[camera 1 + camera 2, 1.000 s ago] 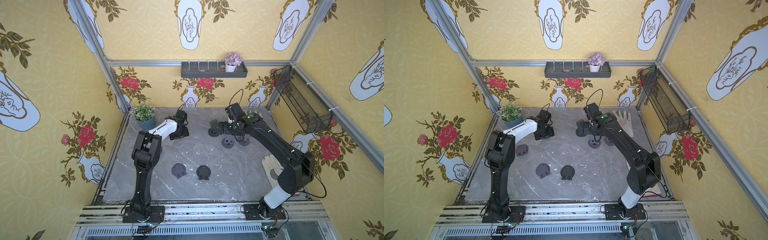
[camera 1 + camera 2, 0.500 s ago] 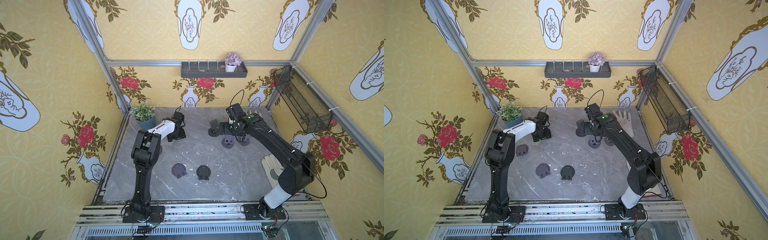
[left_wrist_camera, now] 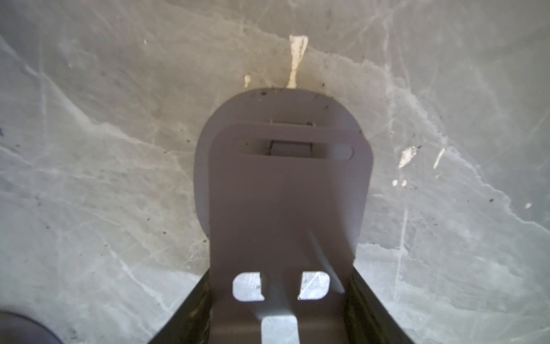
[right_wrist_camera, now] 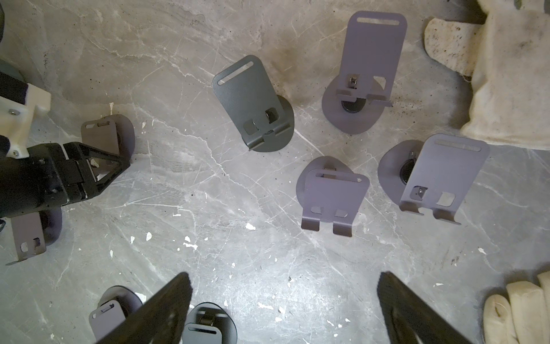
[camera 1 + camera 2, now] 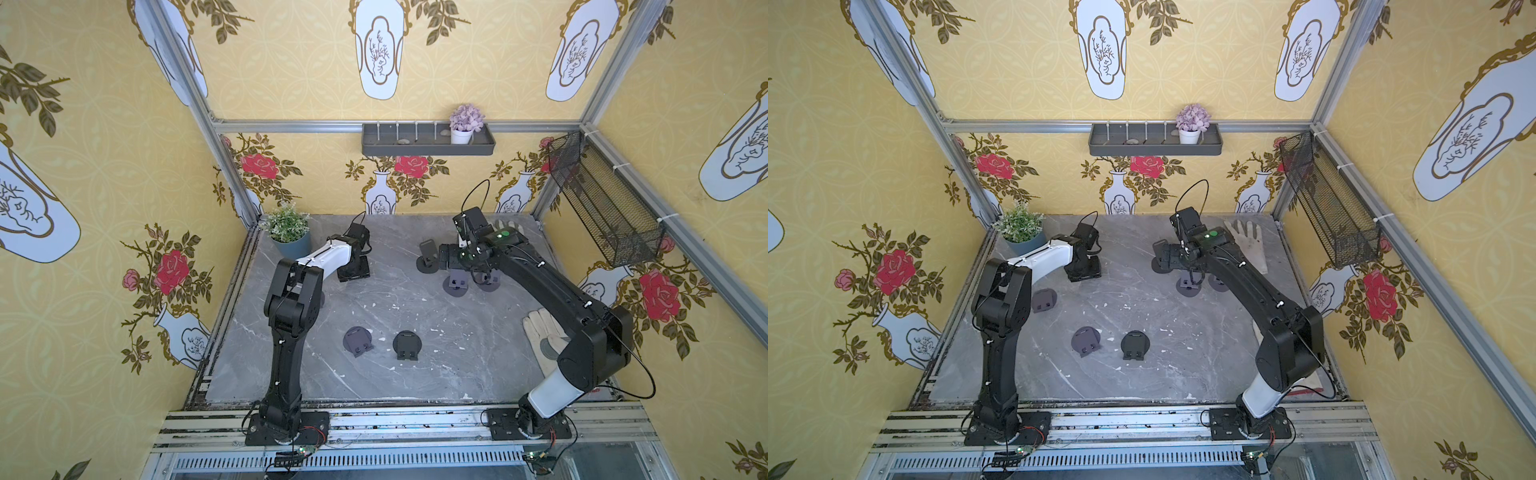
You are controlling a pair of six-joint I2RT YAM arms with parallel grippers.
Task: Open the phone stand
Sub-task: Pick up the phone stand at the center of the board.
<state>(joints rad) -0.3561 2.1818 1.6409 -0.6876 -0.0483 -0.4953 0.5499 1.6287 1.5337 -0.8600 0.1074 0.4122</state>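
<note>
A grey phone stand (image 3: 285,193) sits at the back left of the table, its slotted plate lying over its round base. My left gripper (image 3: 279,274) is low over it, with dark fingers (image 3: 196,300) pressed against both side edges of the plate near the lip end. The right wrist view shows the same grip, the left gripper (image 4: 98,166) around the stand (image 4: 110,134). In both top views the left gripper (image 5: 353,270) (image 5: 1084,270) covers this stand. My right gripper (image 4: 285,297) (image 5: 446,255) hovers open above the table at the back right, holding nothing.
Several other grey stands stand raised under the right arm (image 5: 457,282) (image 4: 254,104) (image 4: 431,178). Two folded ones lie mid-table (image 5: 357,340) (image 5: 407,345) and one beside the left arm (image 5: 1044,299). There are white gloves (image 5: 544,332) (image 5: 1246,241), a potted plant (image 5: 289,232) and a wire basket (image 5: 602,208).
The left gripper's jaws have narrowed onto the stand, and the left wrist has shifted slightly. The right arm has not moved.
</note>
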